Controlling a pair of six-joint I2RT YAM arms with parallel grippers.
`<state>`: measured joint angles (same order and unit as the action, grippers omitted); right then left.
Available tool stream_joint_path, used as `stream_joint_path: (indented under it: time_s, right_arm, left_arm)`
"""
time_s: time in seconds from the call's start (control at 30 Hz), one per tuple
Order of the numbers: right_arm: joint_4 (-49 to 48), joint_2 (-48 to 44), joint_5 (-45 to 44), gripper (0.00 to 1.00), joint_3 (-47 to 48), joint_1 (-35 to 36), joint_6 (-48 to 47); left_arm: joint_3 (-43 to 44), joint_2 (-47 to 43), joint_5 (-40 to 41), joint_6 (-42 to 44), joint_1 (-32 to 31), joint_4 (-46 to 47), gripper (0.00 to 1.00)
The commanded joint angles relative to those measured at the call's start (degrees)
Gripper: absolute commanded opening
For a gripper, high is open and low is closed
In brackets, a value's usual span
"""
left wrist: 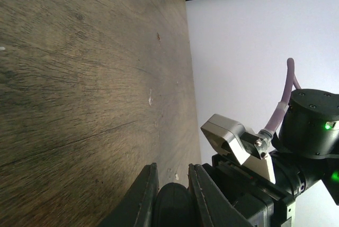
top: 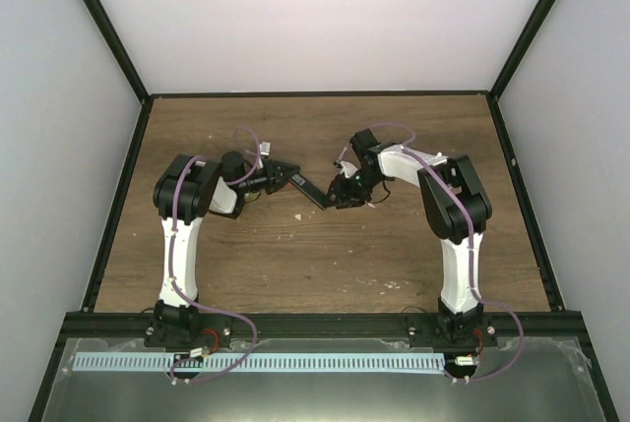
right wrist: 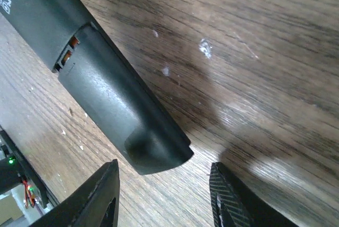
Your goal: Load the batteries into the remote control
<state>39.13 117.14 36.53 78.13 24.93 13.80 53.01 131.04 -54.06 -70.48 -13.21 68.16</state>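
The left gripper (top: 283,178) is clamped on one end of the black remote control (top: 310,189), holding it just above the wooden table (top: 295,265), while the right gripper (right wrist: 164,195) stands open at its other end.

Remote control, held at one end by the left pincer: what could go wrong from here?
1. The left pincer holds the remote control by one end only; a push from the right pincer could twist it loose.
2. The cover seam shows a gap; squeezing there may jam it.
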Motion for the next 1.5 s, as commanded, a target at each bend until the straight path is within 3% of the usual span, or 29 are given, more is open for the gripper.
stream_joint_path:
  time_s: [0.0,0.57,1.47]
  right_arm:
    - [-0.8,1.8,3.7,0.41,2.6,-0.3,-0.4]
    - [-1.4,4.7,6.2,0.3,3.3,-1.3,-0.3]
    - [-4.0,8.3,11.6,0.24,4.0,-3.2,-2.3]
  left_arm:
    - [-1.0,0.7,0.8,1.3,-0.3,-0.1,0.0]
    - [-1.1,1.2,1.2,0.1,-0.8,1.5,0.0]
    - [-1.0,1.0,2.1,-1.6,-2.6,2.8,0.0]
